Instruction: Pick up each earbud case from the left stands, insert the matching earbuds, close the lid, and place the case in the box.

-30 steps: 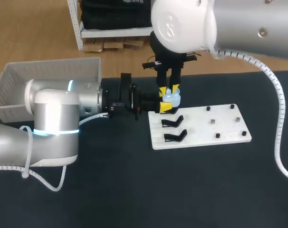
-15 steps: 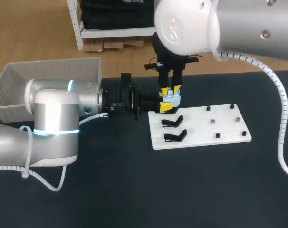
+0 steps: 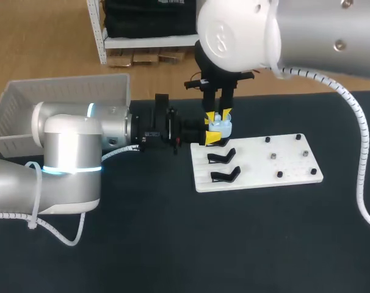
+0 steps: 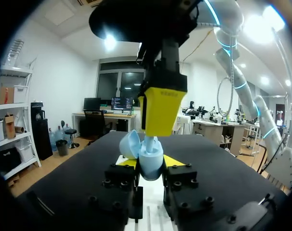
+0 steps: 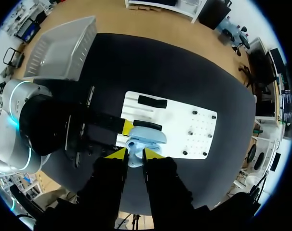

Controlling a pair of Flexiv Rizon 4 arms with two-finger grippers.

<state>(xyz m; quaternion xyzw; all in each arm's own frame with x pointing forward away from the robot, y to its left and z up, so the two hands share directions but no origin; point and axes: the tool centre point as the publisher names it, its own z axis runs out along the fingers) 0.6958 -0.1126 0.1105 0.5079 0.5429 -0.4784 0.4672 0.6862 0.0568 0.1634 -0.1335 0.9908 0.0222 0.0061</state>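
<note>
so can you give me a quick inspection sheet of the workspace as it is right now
surface: black table with a white board on it
job's things: open light blue earbud case held over the board's corner; earbud at its opening; three black stands on the board, empty; box by the left arm at the table's far edge
clutter: nothing seen
grippers: left tool shut on the earbud case from its sides; right tool above it, shut on the earbud
cables: white ribbed hose hangs along the right arm; another hose loops under the left arm
surroundings: nothing seen reaching over the table
</note>
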